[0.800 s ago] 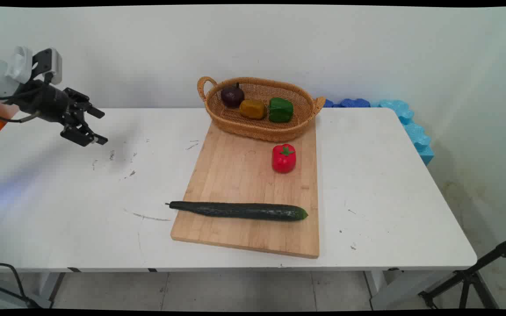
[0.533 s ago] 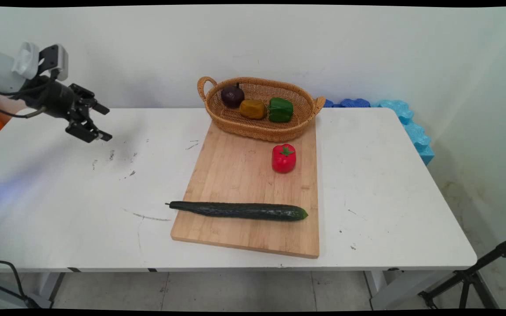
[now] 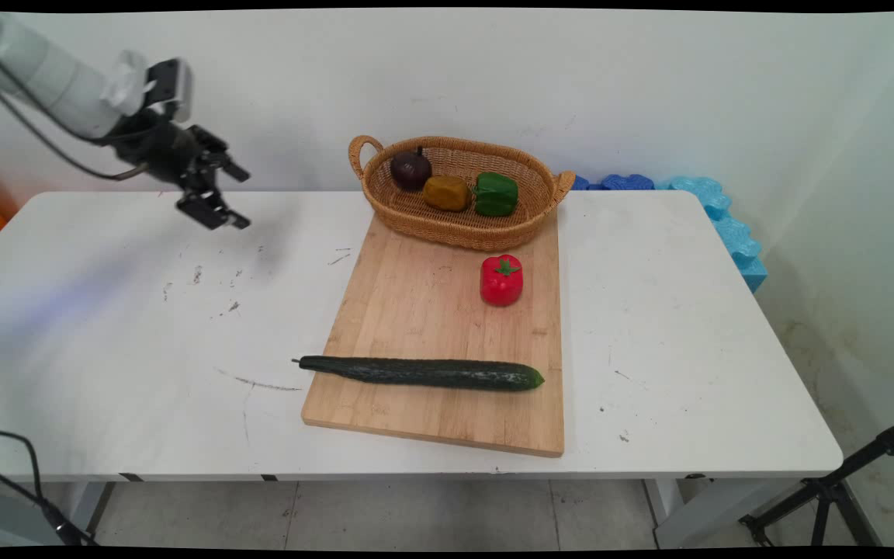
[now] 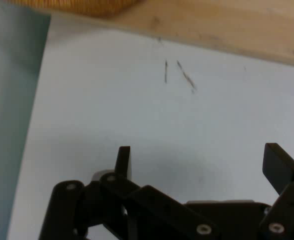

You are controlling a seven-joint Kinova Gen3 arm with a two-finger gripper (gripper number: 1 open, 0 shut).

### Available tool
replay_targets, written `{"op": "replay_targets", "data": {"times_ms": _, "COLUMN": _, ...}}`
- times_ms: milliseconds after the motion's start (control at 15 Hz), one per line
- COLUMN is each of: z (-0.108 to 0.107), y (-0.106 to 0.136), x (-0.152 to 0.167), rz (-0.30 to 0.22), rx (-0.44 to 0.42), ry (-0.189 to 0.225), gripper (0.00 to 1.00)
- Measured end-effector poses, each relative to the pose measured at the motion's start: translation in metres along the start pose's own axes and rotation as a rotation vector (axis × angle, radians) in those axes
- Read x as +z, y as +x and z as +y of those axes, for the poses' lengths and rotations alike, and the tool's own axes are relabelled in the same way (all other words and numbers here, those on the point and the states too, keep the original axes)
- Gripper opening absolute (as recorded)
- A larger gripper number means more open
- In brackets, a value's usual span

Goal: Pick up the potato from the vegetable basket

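My gripper (image 3: 237, 198) hangs open above the table's far left part, holding nothing, well to the left of the wicker basket (image 3: 459, 229). In the hand view the gripper (image 4: 199, 162) shows two spread fingers (image 4: 123, 159) over bare white table, with the basket's rim (image 4: 87, 6) and the wooden board (image 4: 226, 22) along the top. The basket holds a dark purple vegetable (image 3: 410, 168), a yellow pepper (image 3: 446, 192) and a green pepper (image 3: 496, 194). On the cutting board (image 3: 416, 303) stand a red pepper (image 3: 501, 279) and a long cucumber (image 3: 424, 373) near its front.
The white table (image 3: 687, 326) has dark scuff marks left of the board. Blue foam pieces (image 3: 715, 213) lie behind the table's far right corner. A black tripod leg (image 3: 843, 481) stands on the floor at the lower right.
The gripper has risen and moved right, toward the basket, staying open. Nothing on the table has shifted.
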Motion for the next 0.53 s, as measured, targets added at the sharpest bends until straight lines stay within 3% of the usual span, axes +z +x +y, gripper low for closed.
{"op": "replay_targets", "data": {"times_ms": 533, "z": -0.048, "y": 0.103, "x": 0.057, "rz": 0.056, "rx": 0.148, "ry": 0.015, "gripper": 1.00}}
